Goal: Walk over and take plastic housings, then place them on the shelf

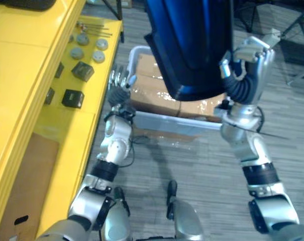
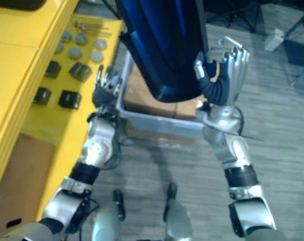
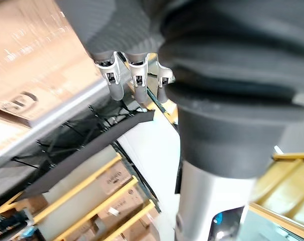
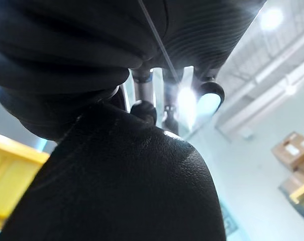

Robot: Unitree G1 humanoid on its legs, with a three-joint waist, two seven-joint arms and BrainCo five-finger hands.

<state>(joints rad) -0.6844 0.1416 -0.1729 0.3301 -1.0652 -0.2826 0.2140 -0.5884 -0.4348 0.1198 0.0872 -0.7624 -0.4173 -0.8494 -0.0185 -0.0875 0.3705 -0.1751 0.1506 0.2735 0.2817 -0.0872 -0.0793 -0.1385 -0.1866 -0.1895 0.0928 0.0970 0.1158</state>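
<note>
A big dark blue plastic housing [image 1: 189,45] hangs high in front of me, above a grey bin. My right hand [image 1: 249,63] is at the housing's right edge, with its thumb [image 2: 199,68] pressed on the dark shell and its fingers curled over toward the thumb. In the right wrist view the thumb tip [image 4: 143,111] rests on the black housing [image 4: 116,181]. By the housing's lower left edge my left hand [image 1: 120,83] is raised with its fingers [image 3: 126,75] straight. I cannot tell whether it touches the housing.
The yellow shelf [image 1: 21,75] runs along my left, with small dark blocks [image 1: 83,71] and round grey discs [image 1: 86,47] on its lower board. A grey bin [image 1: 177,122] with wrapped cardboard boxes [image 1: 154,95] stands on the floor under the housing.
</note>
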